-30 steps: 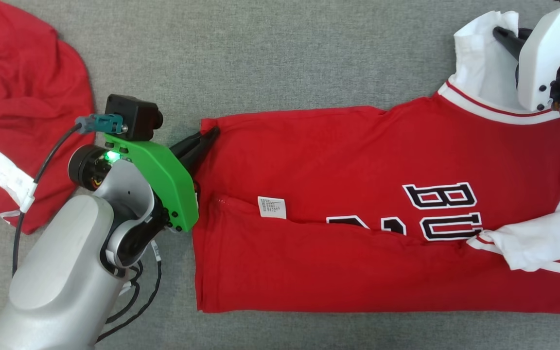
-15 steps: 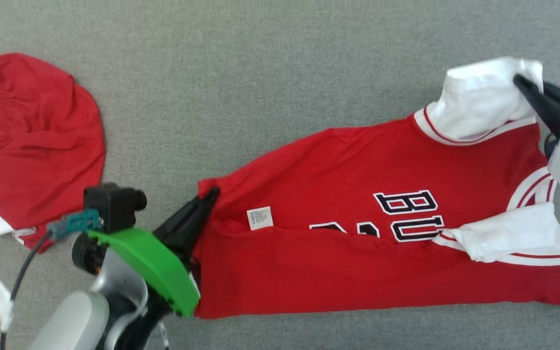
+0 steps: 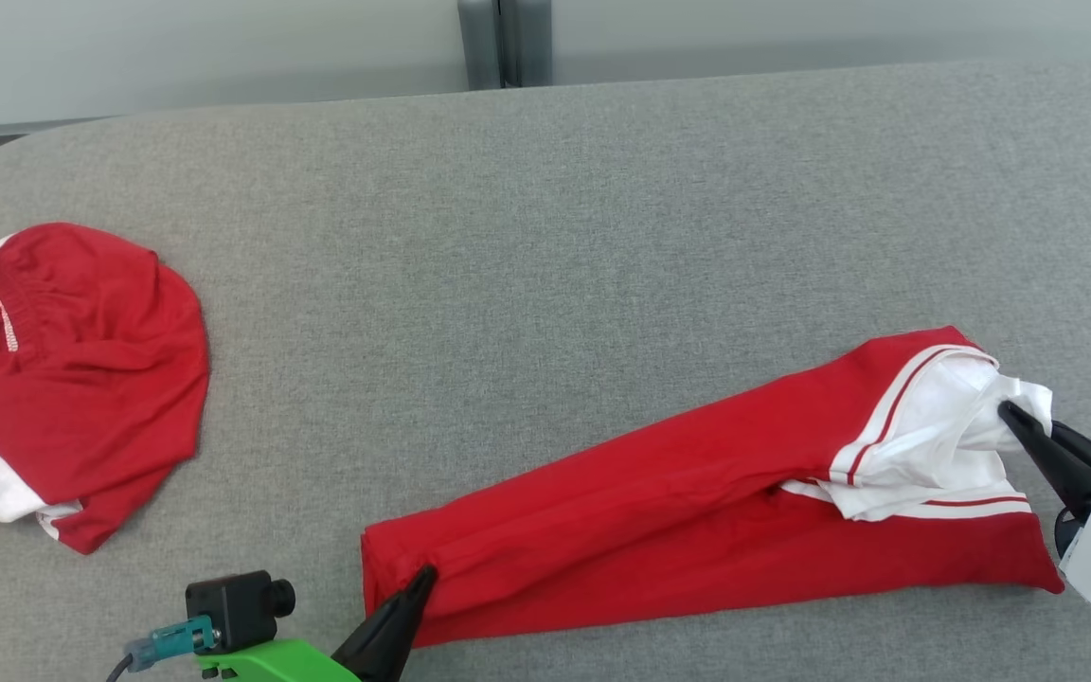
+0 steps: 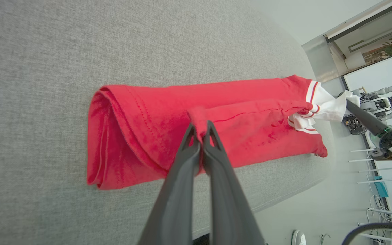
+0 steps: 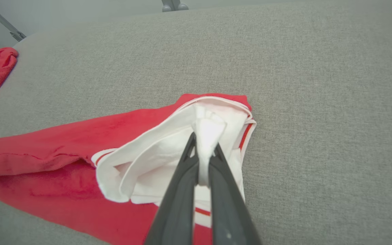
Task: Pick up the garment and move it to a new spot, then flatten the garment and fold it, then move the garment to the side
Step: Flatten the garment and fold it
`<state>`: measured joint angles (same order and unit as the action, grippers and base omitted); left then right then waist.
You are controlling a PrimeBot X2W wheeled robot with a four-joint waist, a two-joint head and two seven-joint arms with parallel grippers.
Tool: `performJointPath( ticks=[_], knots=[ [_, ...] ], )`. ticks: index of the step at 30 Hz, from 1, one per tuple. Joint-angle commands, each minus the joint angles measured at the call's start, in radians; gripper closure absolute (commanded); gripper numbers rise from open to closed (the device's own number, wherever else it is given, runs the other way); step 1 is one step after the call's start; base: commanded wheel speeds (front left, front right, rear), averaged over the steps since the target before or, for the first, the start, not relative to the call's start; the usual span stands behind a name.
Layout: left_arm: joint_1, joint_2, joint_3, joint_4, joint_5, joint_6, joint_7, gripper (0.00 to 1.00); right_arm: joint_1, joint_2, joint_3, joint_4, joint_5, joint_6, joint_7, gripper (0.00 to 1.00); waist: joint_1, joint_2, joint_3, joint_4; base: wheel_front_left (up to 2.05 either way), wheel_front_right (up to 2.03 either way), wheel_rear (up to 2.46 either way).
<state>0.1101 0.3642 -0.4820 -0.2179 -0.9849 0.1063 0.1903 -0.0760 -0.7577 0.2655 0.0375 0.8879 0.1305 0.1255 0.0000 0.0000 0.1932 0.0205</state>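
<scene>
Garment [image 3: 659, 502]: red jersey with white, red-striped trim, folded lengthwise into a long narrow band. It lay on the grey padded table [image 3: 545, 237], in the near right part of the head view, slanting from near centre up toward the right. Most of its length rested on the table fabric.

White trim end [image 3: 934, 445] sat at the right, bunched and drawn out toward the right arm. The red hem end at the left showed several stacked layers in the left wrist view, edges rolled over one another.

Left gripper [image 3: 418, 580]: clenched on the hem corner. The left wrist view showed a small ridge of red cloth pinched between the two dark fingertips, with the fingers pressed nearly together along their length.

Right gripper [image 3: 1010, 412]: clenched on the white part. The right wrist view showed a tuft of white cloth standing up between the fingertips, the rest of the white cloth sagging in loose folds below.

The two grips were at opposite ends, well apart, with the band lying between them.

Farther out, a second red garment [image 3: 81, 379] with a white band lay crumpled near the table's left edge, well apart from the jersey. A green bracket [image 3: 271, 661] and a small black camera [image 3: 238, 597] on the left wrist showed at the bottom edge of the head view. A grey post [image 3: 503, 28] stood beyond the table's far edge.
</scene>
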Motion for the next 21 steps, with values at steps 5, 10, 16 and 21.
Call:
performJointPath(
  ticks=[5, 10, 16, 21],
  knots=[
    [-0.001, -0.007, 0.015, 0.074, -0.008, -0.017, -0.025, 1.00, 0.037, 0.053, -0.042, -0.009, -0.056, 0.000, 0.044, 1.00, 0.0000, 0.0000, -0.029, -0.013, 0.00, 0.00, 0.00],
    [-0.027, -0.006, 0.022, 0.128, 0.008, -0.020, -0.043, 0.74, 0.053, 0.079, -0.071, -0.014, -0.087, 0.000, 0.075, 0.64, 0.0000, 0.0000, -0.027, -0.005, 0.00, 0.00, 0.00],
    [-0.055, 0.000, 0.011, 0.214, 0.080, -0.014, -0.098, 0.00, 0.084, 0.099, -0.090, -0.006, -0.124, 0.000, 0.144, 0.00, 0.0000, 0.0000, -0.028, 0.004, 0.00, 0.00, 0.00],
    [-0.049, -0.007, 0.015, 0.205, 0.138, -0.014, -0.190, 0.00, 0.072, 0.104, -0.192, -0.053, -0.124, 0.000, 0.187, 0.00, 0.0000, 0.0000, -0.025, -0.004, 0.00, 0.00, 0.00]
  ],
)
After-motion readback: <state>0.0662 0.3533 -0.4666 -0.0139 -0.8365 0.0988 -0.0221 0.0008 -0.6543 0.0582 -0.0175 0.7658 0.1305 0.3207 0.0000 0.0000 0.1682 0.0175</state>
